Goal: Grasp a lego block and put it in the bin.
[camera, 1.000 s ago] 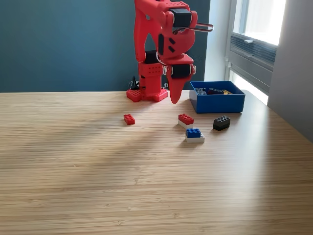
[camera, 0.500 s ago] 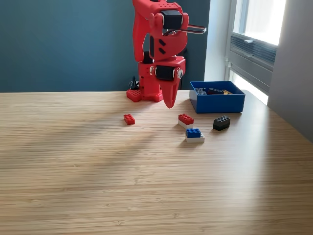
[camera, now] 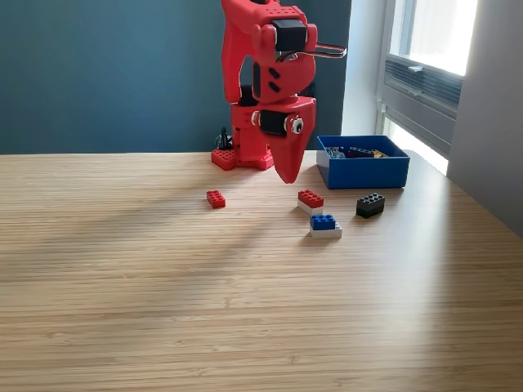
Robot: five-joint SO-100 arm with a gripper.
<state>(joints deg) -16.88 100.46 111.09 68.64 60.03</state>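
Blue-on-white lego block (camera: 325, 224) lying on the wooden table (camera: 163, 286), below and to the exterior view's right of the pincer (camera: 288, 174). Red-on-white block (camera: 310, 200) just under its tip. Bright-blue bin (camera: 362, 167) further right (small pieces inside). Pincer pointing down, holding nothing; spread or pressed together, cannot tell.
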